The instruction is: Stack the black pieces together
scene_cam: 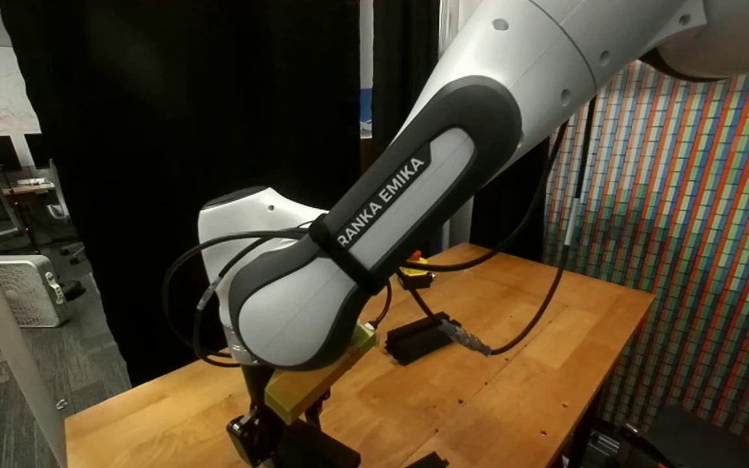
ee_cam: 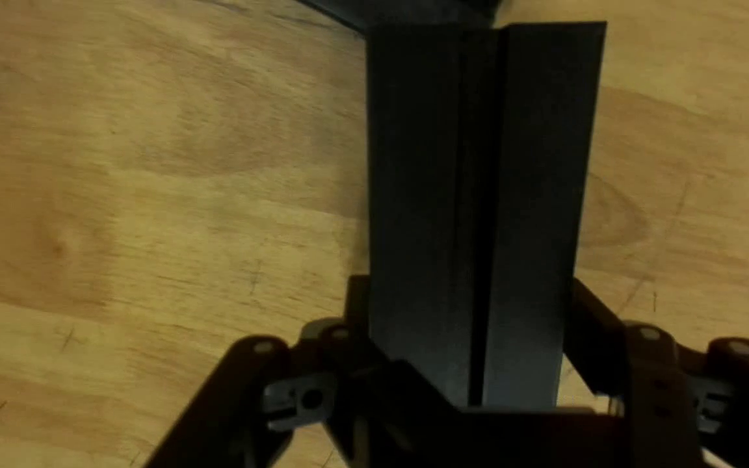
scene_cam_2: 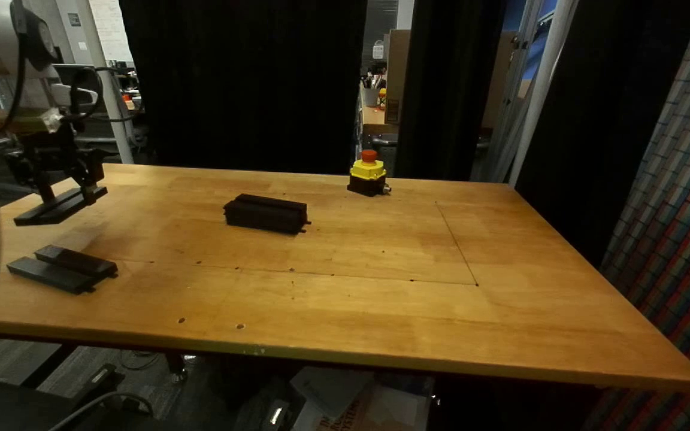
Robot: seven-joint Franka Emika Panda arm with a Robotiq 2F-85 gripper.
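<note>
Wrist view: two black slabs [ee_cam: 439,201] side by side (joined or not, cannot tell), end effector [ee_cam: 471,315] clamped across their width | in an exterior view, aloft over counter [scene_cam_2: 381,311], left edge | likely light, stiff, slick; hold mid-length | black bars [scene_cam_2: 60,270], nearer near edge, could snag | black block [scene_cam_2: 267,214] and red-yellow button [scene_cam_2: 369,170] toward far edge

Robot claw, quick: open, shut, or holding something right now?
Gripper: closed, holding a black load above the table; whether it is one grooved piece or two side by side, I cannot tell.
</note>
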